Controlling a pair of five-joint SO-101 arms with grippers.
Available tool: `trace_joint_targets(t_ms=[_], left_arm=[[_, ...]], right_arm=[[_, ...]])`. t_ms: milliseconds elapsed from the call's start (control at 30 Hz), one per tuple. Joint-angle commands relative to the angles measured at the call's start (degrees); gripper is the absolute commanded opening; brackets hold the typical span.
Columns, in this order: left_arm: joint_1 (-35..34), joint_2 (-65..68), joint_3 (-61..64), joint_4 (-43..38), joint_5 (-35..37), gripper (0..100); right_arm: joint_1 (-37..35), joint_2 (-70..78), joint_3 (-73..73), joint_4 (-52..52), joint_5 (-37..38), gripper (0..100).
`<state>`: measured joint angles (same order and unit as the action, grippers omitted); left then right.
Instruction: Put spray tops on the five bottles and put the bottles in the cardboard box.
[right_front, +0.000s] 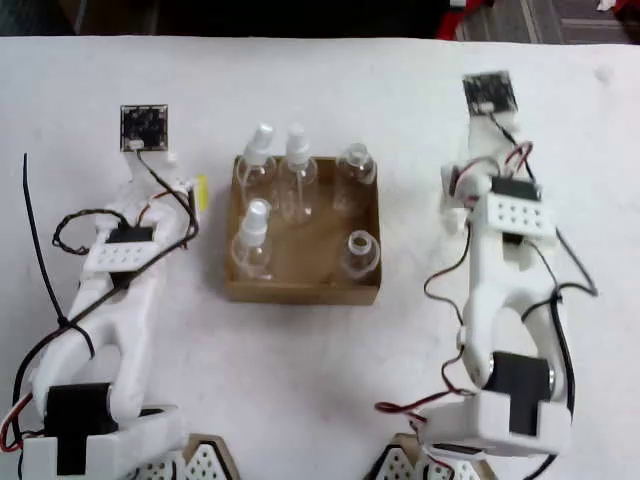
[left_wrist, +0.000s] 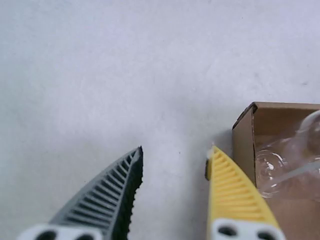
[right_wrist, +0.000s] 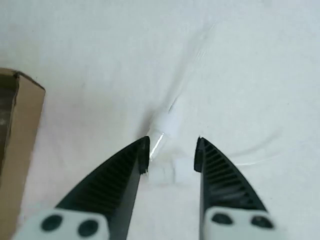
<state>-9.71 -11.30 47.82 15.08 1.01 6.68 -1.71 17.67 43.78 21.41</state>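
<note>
In the middle of the high view a cardboard box sits on the white table with five clear bottles standing inside. The upper-left, upper-middle and lower-left ones carry white spray tops; the two on the right side have bare necks. The left arm lies at the left of that frame, the right arm at the right. The right wrist view adds detail: the right gripper is spread wide and grips nothing, with a loose spray top (its thin clear tube trailing away) lying on the table between its fingertips. The left gripper, one finger grey and one yellow, is likewise wide open and empty, just beside the box's corner.
</note>
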Motion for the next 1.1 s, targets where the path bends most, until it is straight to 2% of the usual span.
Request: trace_joint_targets(t_ms=[0,133,267,367,600,933,1067], left_arm=[[-0.22,-1.54,-0.35,-1.41,-0.44,20],[-0.13,-1.54,-0.44,-1.23,-0.44,20],[-0.13,-1.63,-0.53,-1.05,-0.44,20],[-0.13,-1.63,-0.53,-1.05,-0.44,20],[-0.13,-1.63,-0.35,-1.05,-0.44,20],[0.84,-1.54,-0.26,-1.41,-1.85,20],[0.92,-1.54,-0.26,-1.49,-3.16,20]], right_arm=[[-1.89,5.05,-14.07,14.9,22.51,13.2],[0.31,11.03,-22.15,24.22,38.33,17.4],[3.47,14.9,-24.88,25.27,48.7,29.5],[3.82,17.36,-25.14,25.19,55.74,31.7],[3.74,22.99,-29.1,19.56,57.23,29.2],[2.86,36.35,-42.55,20.0,57.58,29.1],[1.71,38.9,-43.78,22.02,61.89,29.1]])
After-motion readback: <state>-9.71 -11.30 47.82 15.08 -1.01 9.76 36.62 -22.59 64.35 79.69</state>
